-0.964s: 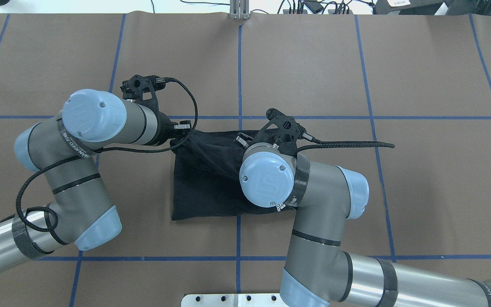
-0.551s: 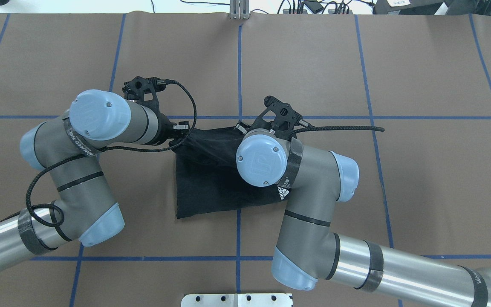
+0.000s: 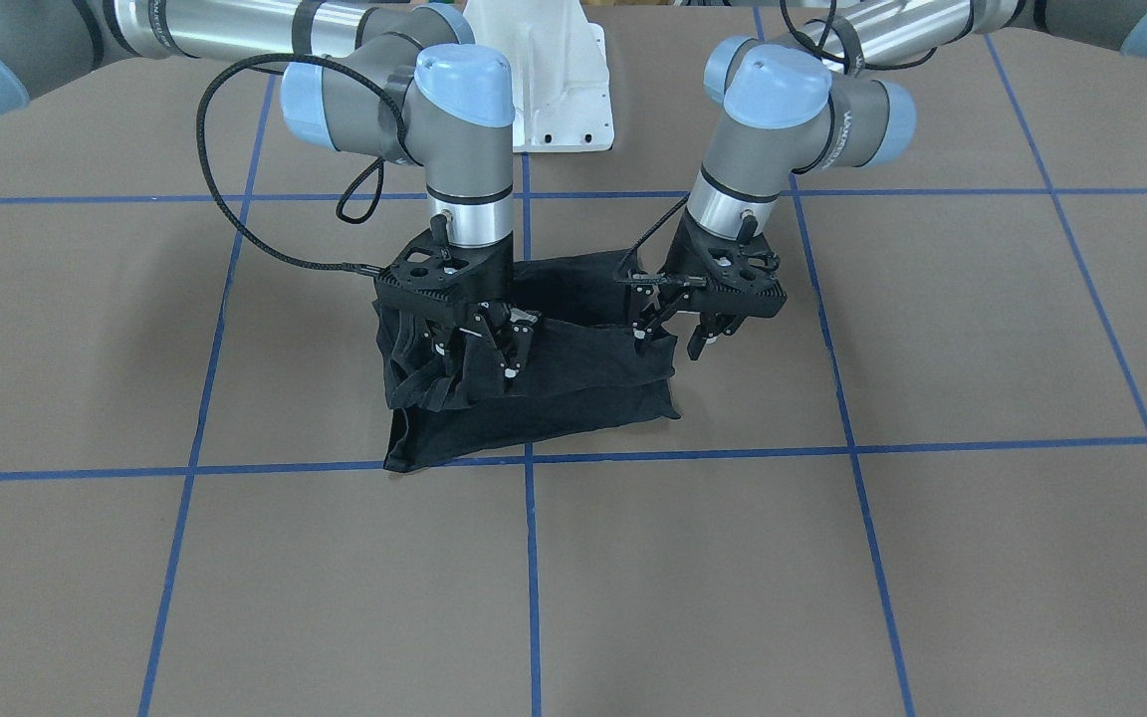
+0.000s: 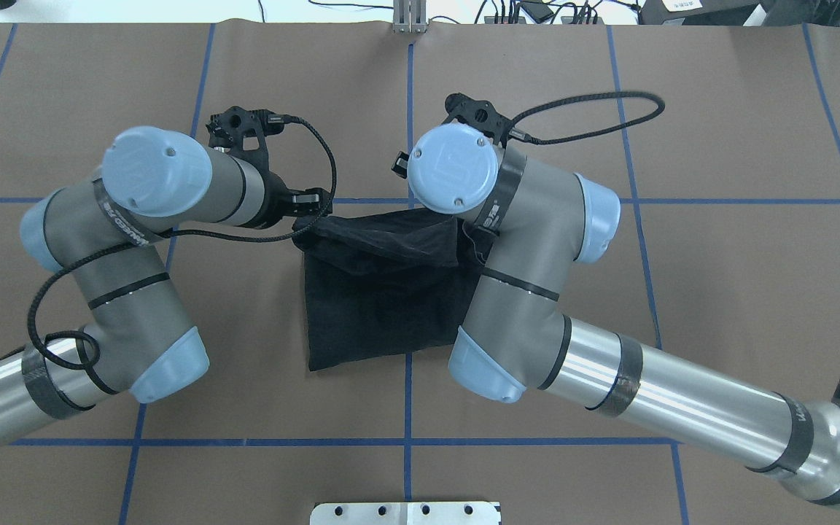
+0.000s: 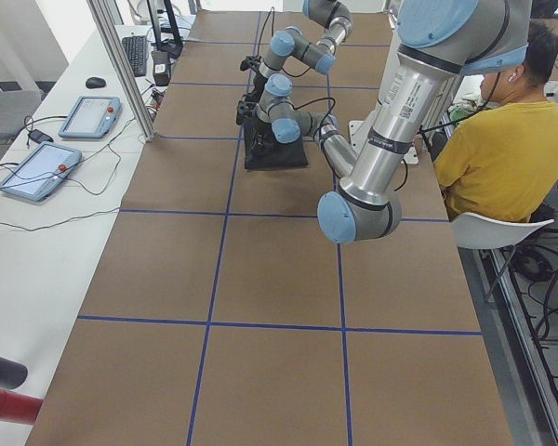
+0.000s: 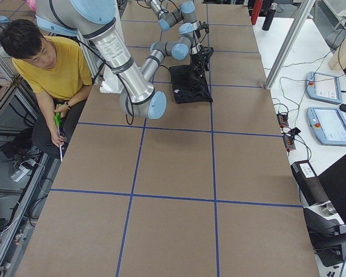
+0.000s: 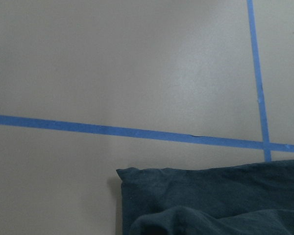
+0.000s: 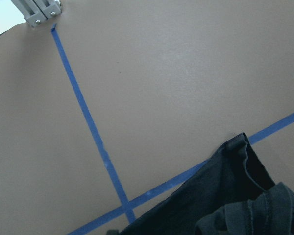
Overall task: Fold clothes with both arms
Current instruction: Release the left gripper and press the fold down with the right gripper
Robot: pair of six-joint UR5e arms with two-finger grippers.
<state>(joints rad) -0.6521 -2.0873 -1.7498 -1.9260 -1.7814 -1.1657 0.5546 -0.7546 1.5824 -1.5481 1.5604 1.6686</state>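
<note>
From the overhead camera I see brown paper (image 4: 719,109) over the table, crossed by blue tape lines (image 4: 409,95), with a metal bracket (image 4: 409,16) at 12 o'clock on the far edge and a white pedestal (image 3: 549,80) at the robot's end. In the side views a person in a yellow shirt (image 6: 55,69) sits beside the table, and two tablets (image 6: 328,107) lie on the white bench. The black shirt (image 4: 380,292) lies folded near the middle of the table, its far edge lifted and bunched. My right arm's elbow covers the shirt's 3 o'clock side from above. The left gripper (image 3: 668,334) points down, opening at the raised corner at 10 o'clock (one finger hangs outside the cloth). The right gripper (image 3: 479,349) also points down, opening over gathered fabric at 2 o'clock.
</note>
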